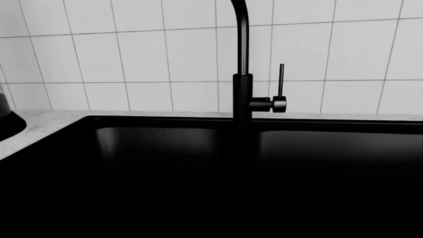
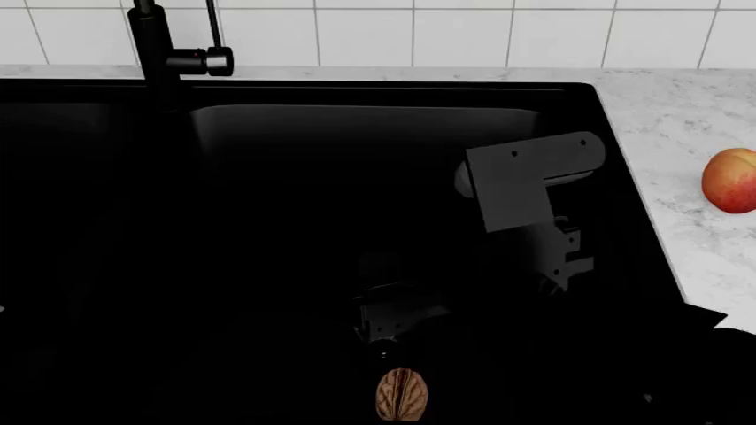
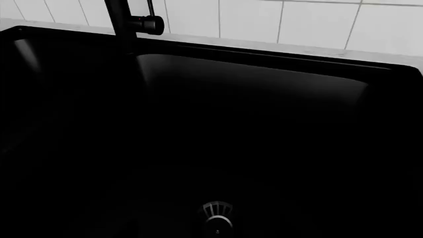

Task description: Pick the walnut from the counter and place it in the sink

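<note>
Walnut [image 2: 402, 395]: lying in the sink [image 2: 354, 133], right basin, well in front of the faucet [image 2: 154, 44]. Right gripper [image 2: 396, 323] above it; finger spread cannot be told. Placement seemingly complete; retreat remains.

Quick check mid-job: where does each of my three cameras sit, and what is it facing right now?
Head: above, looking down into the sink; right arm over the basin, gripper above the walnut; peach on the counter.
Left wrist: low, facing the faucet and tiled wall; no robot body visible.
Right wrist: over the basin, showing a drain strainer; no body visible.
Shared: all show the faucet.
</note>
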Robot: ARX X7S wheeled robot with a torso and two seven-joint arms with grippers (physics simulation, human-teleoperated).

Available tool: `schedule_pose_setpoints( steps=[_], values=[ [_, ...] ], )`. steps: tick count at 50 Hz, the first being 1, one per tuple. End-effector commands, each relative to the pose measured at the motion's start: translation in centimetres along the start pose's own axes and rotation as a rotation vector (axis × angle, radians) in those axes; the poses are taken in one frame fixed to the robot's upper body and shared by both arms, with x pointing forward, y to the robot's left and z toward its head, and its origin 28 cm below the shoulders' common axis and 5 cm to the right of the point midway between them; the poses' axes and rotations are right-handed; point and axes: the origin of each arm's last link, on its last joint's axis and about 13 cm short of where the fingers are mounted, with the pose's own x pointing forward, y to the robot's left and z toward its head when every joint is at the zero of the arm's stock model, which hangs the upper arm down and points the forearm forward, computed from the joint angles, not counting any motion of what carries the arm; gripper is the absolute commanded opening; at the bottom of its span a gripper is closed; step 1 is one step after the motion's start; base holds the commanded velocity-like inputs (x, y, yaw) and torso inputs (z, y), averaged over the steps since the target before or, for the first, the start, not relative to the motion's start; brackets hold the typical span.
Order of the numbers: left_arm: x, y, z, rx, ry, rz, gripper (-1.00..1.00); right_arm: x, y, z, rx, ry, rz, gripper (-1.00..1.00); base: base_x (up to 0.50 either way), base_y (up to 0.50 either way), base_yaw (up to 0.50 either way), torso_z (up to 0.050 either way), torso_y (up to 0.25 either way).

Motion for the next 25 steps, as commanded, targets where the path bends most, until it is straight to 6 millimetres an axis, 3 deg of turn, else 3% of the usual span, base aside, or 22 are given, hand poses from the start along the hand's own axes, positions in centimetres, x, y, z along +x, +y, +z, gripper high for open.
schedule_pose_setpoints(
  steps=[1,25],
  values=[
    [-0.1,0.1,0.1,0.002,-0.004,-0.001,1.00,-2.6,0.2,-0.1,-0.018,-0.038,-0.024,1.00,0.00,0.00,0.00,0.000,0.000],
    [-0.2,0.2,0.1,0.000,-0.007,0.000,1.00,-7.3,-0.5,-0.9,-0.003,-0.129,-0.081,1.00,0.00,0.00,0.00,0.000,0.000]
  ],
)
